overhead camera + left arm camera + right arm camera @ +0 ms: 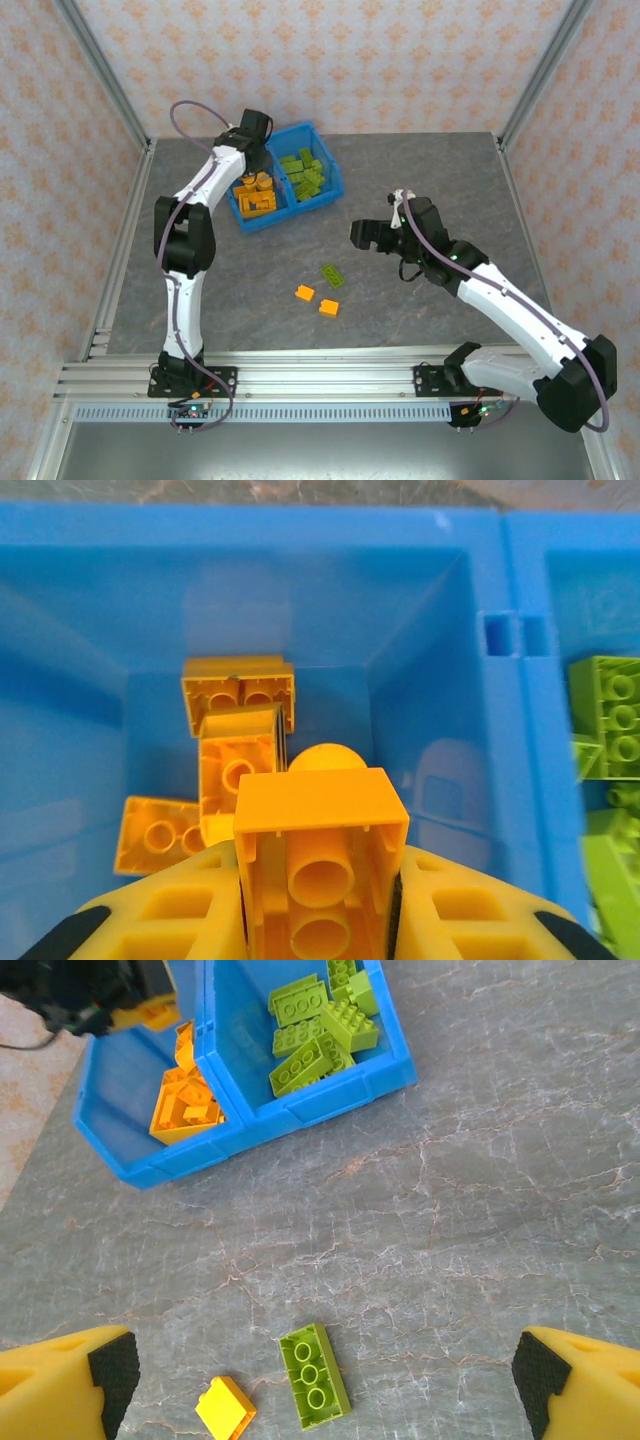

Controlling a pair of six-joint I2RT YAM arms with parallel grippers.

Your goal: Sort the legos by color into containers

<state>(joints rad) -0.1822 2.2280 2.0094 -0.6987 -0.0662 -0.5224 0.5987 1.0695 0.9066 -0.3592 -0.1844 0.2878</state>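
My left gripper (318,915) is shut on an orange lego (322,850), hollow underside toward the camera, over the left compartment of the blue bin (420,590). Below it lie several orange legos (238,695). In the top view that gripper (252,128) hangs at the bin's far left corner; orange legos (256,193) fill the left container and green ones (305,172) the right. On the table lie a green lego (332,275) and two orange legos (304,293) (329,307). My right gripper (375,235) is open above the table, with the green lego (314,1375) and an orange one (226,1408) under it.
The blue bin (262,222) stands at the back of the grey table, angled. Metal frame posts (110,100) and patterned walls close in the sides. Bare tabletop lies between the bin and the loose bricks.
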